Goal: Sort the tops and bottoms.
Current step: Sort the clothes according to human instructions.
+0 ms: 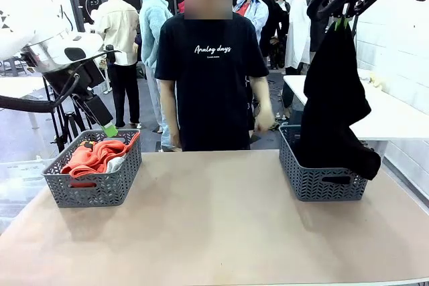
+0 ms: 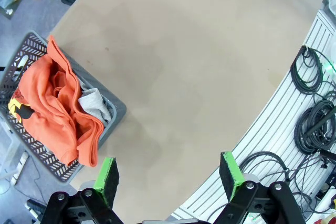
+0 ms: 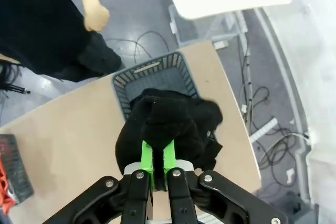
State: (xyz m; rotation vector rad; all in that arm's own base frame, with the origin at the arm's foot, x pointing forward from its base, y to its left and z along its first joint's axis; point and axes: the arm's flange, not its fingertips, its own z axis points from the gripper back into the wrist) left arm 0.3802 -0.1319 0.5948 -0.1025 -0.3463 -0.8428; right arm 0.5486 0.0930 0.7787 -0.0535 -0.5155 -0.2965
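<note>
One black garment (image 1: 335,92) hangs clamped in the right gripper (image 1: 342,23) above the right basket (image 1: 322,182).
Lower it fully inside before releasing; left gripper (image 2: 170,178) stands spread, empty.

both arms white-shelled with black cabling; left hand (image 2: 168,178) and right hand (image 3: 158,157) have black metal bodies with silver screws and bright green pads (image 2: 107,179); person (image 1: 211,78) wears short-sleeved black t-shirt with white script print.
</note>
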